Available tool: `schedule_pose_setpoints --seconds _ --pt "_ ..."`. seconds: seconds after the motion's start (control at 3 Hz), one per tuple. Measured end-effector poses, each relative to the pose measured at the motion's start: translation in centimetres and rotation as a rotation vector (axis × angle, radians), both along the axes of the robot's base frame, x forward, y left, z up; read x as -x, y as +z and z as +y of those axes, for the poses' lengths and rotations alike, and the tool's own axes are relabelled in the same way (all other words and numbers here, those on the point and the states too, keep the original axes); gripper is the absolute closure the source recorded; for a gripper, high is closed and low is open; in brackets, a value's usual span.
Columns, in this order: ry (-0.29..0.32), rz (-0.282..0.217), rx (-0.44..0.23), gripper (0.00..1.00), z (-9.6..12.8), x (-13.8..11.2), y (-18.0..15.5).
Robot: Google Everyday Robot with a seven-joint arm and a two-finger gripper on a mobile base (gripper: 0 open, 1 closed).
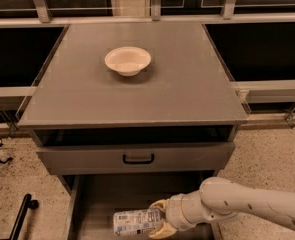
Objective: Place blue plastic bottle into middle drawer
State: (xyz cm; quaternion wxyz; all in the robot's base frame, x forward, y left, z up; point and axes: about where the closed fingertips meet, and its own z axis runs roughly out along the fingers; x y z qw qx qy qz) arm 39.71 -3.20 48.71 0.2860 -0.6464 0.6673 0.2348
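Note:
The blue plastic bottle (136, 221) lies on its side, clear with a white-and-pale-blue label, over the floor of the open middle drawer (107, 194) at the bottom of the view. My gripper (159, 219) reaches in from the right on a white arm and is shut on the bottle's right end, with one yellowish finger above it and one below. I cannot tell whether the bottle touches the drawer floor. Its cap end is hidden in the gripper.
A cream bowl (128, 60) sits on the grey cabinet top (187, 94). The drawer front with a black handle (138, 159) is just above the open drawer. A black object (23, 214) stands on the speckled floor at the left.

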Motion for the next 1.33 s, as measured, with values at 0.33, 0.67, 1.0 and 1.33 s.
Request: schedule_pose_setpoints --seconds 0.33,0.67,1.0,1.33 --pt "-0.019 -0.029 0.022 1.0 -0.4 -1.7 -2.1" --pt "-0.028 -0.037 0.032 1.0 -0.5 -2.8 -3.5" --pt "-0.048 -0.042 0.034 1.0 -1.0 -4.4 -6.0" --pt "-0.059 -0.045 0.031 1.0 -1.2 -5.3 -7.5"
